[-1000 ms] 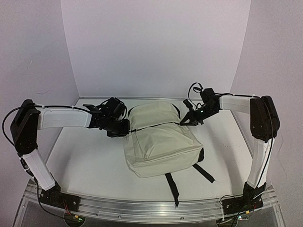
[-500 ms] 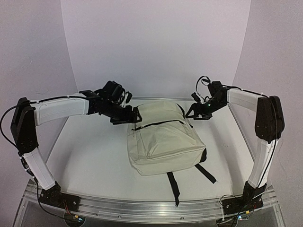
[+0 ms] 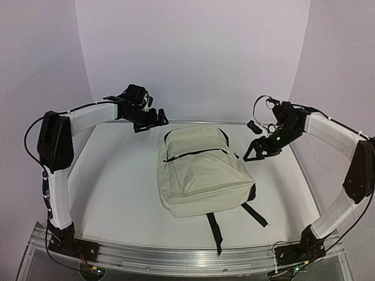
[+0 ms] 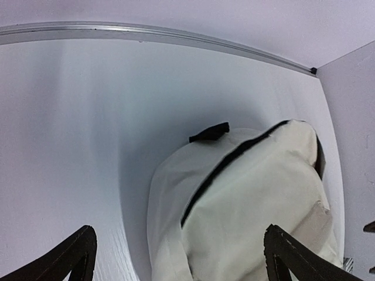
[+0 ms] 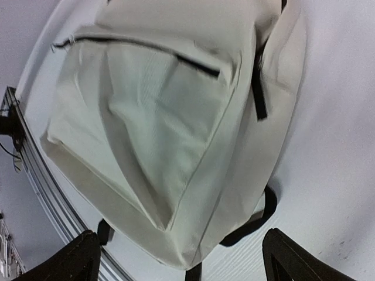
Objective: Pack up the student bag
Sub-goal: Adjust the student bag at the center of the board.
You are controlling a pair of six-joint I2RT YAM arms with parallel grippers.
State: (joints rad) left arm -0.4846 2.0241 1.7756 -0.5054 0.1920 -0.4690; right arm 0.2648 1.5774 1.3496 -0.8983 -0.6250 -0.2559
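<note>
The student bag, cream fabric with black zippers, lies flat on the white table, top toward the back wall. Its front zipper looks shut and two black straps trail toward the near edge. My left gripper hangs open above the table, behind and left of the bag's top, touching nothing. From the left wrist, the left gripper looks down on the bag. My right gripper is open in the air, off the bag's right side. The right wrist camera looks at a slant onto the bag.
White walls close in the table at the back and both sides. A metal rail runs along the near edge by the arm bases, and a thin metal strip lines the back edge.
Both grippers opened and let go of the bag's sides by the ends of the front zipper. Each arm rose and swung outward, away from the bag. The bag's top settled flat on the table.
</note>
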